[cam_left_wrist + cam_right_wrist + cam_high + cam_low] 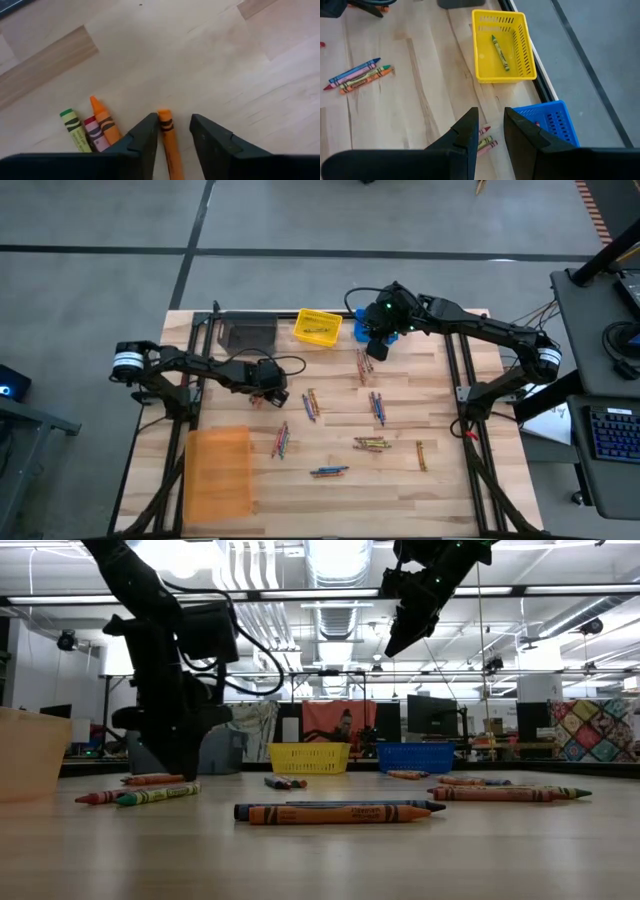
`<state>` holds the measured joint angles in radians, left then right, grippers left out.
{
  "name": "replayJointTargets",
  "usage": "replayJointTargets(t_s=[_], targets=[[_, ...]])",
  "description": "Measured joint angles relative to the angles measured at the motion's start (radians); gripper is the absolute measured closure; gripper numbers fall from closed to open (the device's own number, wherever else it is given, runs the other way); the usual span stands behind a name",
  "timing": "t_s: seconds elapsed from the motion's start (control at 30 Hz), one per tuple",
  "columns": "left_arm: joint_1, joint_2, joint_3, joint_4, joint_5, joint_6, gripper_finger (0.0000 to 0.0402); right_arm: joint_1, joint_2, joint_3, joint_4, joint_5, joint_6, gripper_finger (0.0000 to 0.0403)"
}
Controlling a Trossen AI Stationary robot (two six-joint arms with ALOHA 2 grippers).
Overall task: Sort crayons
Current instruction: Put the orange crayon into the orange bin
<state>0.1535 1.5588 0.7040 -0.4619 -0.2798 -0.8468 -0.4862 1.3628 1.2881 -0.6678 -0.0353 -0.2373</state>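
Left claw [172,137] astride orange crayon [169,142]

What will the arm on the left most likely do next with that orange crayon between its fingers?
Probably finish closing and lift. The left gripper is down at the table with one orange crayon lying between its fingers, a gap showing on one side, so the pinch looks unfinished. Three more crayons lie just beside it.

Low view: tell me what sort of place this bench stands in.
Probably a robotics lab or workshop: exposed ducts and strip lights overhead, monitors on benches behind the table, and in the high view a keyboard on a side desk.
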Motion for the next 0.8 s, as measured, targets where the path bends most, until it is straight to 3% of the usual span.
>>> replayJointTargets(t_s=[0.3, 0.53, 0.8], targets=[[-0.001, -0.003, -0.003, 0.029, 0.009, 0.019, 0.0394, 0.0, 0.0, 0.0, 0.0, 0.0, -0.009, 0.0321], [-0.002, -0.042, 0.003, 0.047, 0.068, 0.048, 0.0399, 0.0, 0.0, 0.0, 0.0, 0.0, -0.009, 0.0321], [-0.003, -0.236, 0.003, 0.032, 0.176, 0.124, 0.0401, 0.0, 0.0, 0.0, 0.0, 0.0, -0.008, 0.0321]])
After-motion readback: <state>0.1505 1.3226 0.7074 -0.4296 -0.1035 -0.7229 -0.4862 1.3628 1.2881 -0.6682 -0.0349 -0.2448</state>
